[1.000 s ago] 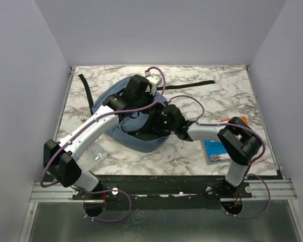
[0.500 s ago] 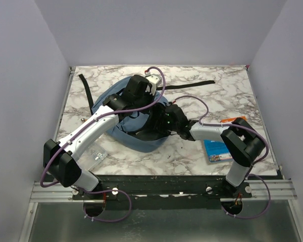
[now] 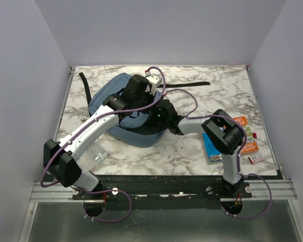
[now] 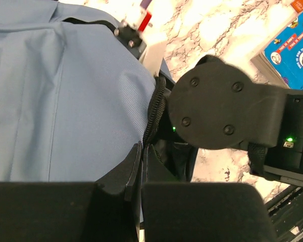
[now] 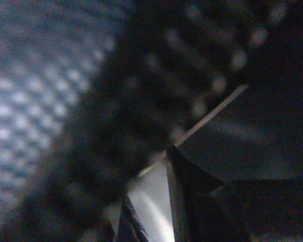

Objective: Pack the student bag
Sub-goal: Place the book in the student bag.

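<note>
The left gripper [image 4: 142, 154] is pinching the student bag [image 3: 108, 95] by its zip edge, jaws closed. The right gripper [image 3: 159, 118] is poking into the bag's opening, its jaws too blurred to tell.

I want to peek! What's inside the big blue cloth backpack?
The soft dusty-blue fabric backpack shows only a dark mouth with the black right arm poking in. The left gripper pinches its black zip edge. Anything deeper is covered by fabric and arms.
</note>
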Motion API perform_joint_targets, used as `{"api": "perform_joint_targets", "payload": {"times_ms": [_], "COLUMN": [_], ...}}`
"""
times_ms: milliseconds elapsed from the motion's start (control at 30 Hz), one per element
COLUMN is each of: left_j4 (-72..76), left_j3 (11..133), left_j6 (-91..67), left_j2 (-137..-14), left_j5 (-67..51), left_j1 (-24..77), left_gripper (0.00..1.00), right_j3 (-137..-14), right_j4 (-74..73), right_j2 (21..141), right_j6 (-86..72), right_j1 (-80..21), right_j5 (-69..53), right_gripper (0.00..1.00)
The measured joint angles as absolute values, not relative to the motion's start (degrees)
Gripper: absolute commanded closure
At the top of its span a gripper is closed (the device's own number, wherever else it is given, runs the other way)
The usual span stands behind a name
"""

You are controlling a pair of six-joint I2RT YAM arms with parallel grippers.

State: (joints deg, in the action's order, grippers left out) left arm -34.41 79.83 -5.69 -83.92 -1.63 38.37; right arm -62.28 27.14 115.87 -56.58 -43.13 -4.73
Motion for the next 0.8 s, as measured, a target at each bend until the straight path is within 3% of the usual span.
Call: {"api": "perform_joint_targets", "payload": {"times_ms": [167,300,567,633,800], "left_j4": [-34.2,-34.1,-33.8,-33.8,-34.0], "left_j3": [79.8,79.8,79.9,80.0,80.1], "left_j6": [-5.3,-5.3,-6.2,-6.6,-7.5], "left_j2": [-83.9,-84.0,-85.4,-85.8,-86.6], "left_j5": [-0.8,-0.3,0.0,-0.5,-1.8], "left_j1": [38.4,38.3,38.3,38.3,38.2], "left_gripper": [1.0,1.0,1.0,1.0,1.0], "right_j3": [-61.2,-58.8,-47.6,-46.9,-44.7], "right_j4": [29.6,21.7,3.0,-2.2,-10.7], "right_j2": [113.7,108.0,85.3,79.9,70.3], "right_j6": [-56.4,-54.6,-47.9,-46.6,-44.9], "right_j1": [-41.9,-41.5,-41.7,-41.2,-33.8], "right_j5": [-4.4,-4.2,3.9,7.4,12.8], "right_gripper": [0.42,0.31,0.19,0.11,0.04]}}
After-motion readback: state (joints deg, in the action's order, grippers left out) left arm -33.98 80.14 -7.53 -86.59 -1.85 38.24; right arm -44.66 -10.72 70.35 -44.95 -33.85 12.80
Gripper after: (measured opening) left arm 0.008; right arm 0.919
